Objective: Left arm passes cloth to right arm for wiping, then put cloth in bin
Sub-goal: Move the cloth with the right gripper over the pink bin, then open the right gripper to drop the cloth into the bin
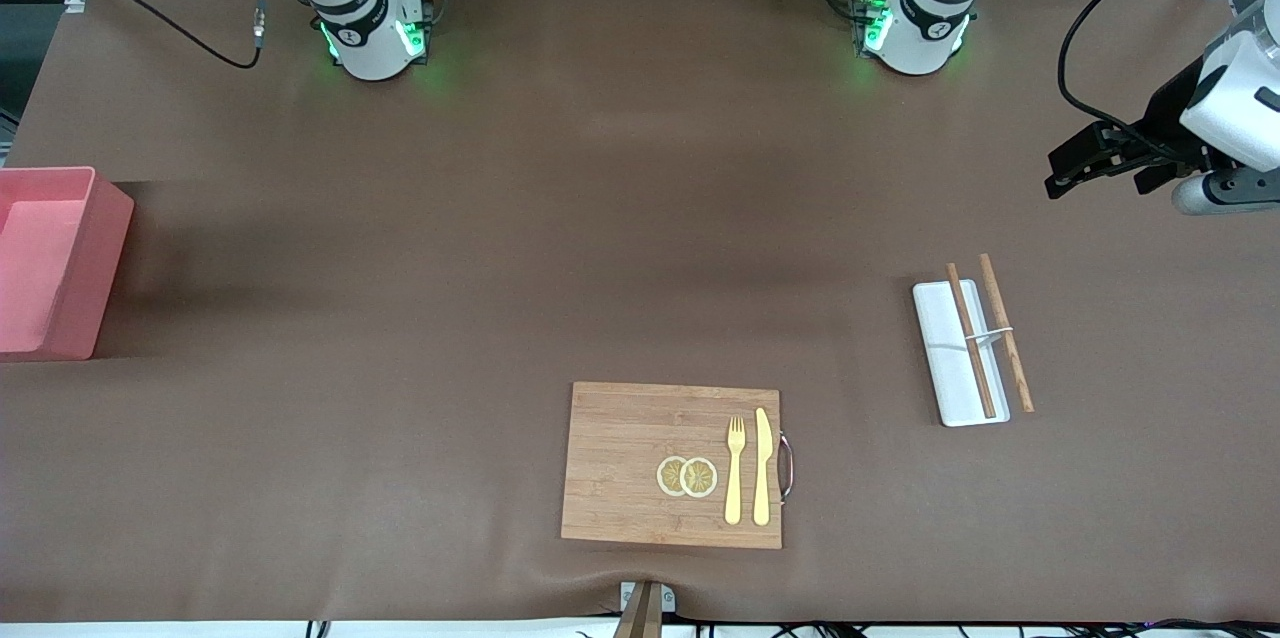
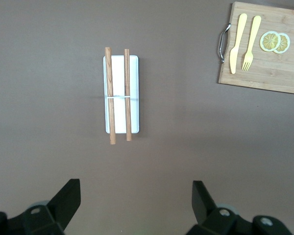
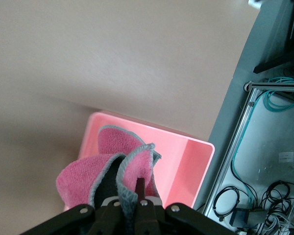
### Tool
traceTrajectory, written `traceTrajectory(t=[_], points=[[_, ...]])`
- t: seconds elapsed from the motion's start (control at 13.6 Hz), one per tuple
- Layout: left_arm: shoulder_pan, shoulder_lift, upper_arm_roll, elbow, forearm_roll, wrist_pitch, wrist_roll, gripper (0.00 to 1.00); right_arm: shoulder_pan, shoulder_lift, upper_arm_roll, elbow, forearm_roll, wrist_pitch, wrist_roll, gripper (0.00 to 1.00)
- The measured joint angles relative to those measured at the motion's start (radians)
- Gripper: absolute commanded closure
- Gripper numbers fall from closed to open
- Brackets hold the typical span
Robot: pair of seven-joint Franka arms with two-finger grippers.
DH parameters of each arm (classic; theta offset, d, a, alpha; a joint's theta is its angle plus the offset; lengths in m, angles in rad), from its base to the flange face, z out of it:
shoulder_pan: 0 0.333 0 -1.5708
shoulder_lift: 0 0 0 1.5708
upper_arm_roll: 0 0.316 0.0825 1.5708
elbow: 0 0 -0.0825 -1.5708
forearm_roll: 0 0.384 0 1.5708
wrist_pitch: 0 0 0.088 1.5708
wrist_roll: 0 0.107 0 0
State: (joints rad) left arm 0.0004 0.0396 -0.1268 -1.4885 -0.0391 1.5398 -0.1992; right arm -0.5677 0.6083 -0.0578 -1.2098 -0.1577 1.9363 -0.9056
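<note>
One bin (image 1: 45,263), two chopsticks (image 1: 990,333); only right wrist view shows right gripper (image 3: 137,198) clamping one cloth (image 3: 105,171) over bin, left gripper (image 2: 136,200) spread wide, empty.

The bin (image 1: 50,263) runs off the front view's edge at the right arm's end of the table; the right gripper (image 3: 137,193) and the cloth (image 3: 110,176) appear only in the right wrist view, cropped
</note>
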Motion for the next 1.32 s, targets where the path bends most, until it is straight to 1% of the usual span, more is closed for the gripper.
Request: traceTrajectory(t=[0.07, 0.15, 0.29, 0.44, 0.59, 0.81, 1.03, 1.17, 1.32], points=[[0.001, 0.0, 0.0, 0.0, 0.0, 0.0, 0.0, 0.0, -0.022, 0.037, 0.0, 0.0, 0.0, 0.03, -0.025, 0.38], [0.002, 0.0, 0.0, -0.001, 0.0, 0.0, 0.0, 0.0, -0.039, 0.068, 0.001, -0.001, 0.0, 0.046, -0.034, 0.0], [0.004, 0.0, 0.001, -0.003, 0.0, 0.0, 0.0, 0.0, -0.058, 0.114, 0.002, -0.007, 0.004, 0.067, -0.035, 0.0], [0.005, 0.0, 0.002, -0.003, 0.0, 0.0, 0.0, 0.0, -0.07, 0.131, 0.002, -0.012, 0.018, 0.099, -0.035, 0.0], [0.005, 0.0, 0.002, -0.003, 0.0, 0.0, 0.0, 0.0, -0.072, 0.129, 0.006, -0.011, 0.023, 0.101, -0.035, 0.0], [0.005, 0.0, 0.002, -0.003, 0.0, 0.0, 0.0, 0.0, -0.062, 0.102, 0.046, 0.004, 0.029, 0.066, -0.034, 0.0], [0.008, 0.0, 0.006, -0.004, 0.0, 0.0, 0.0, 0.0, -0.003, 0.029, 0.068, 0.013, 0.061, -0.03, 0.024, 0.0], [0.018, 0.0, 0.007, -0.007, 0.007, 0.0, 0.0, 0.0, 0.064, -0.018, 0.071, 0.013, 0.066, -0.09, 0.11, 0.0], [0.02, 0.0, 0.007, -0.008, 0.036, 0.0, 0.0, 0.0, 0.143, -0.051, 0.075, 0.013, 0.066, -0.166, 0.238, 0.0]])
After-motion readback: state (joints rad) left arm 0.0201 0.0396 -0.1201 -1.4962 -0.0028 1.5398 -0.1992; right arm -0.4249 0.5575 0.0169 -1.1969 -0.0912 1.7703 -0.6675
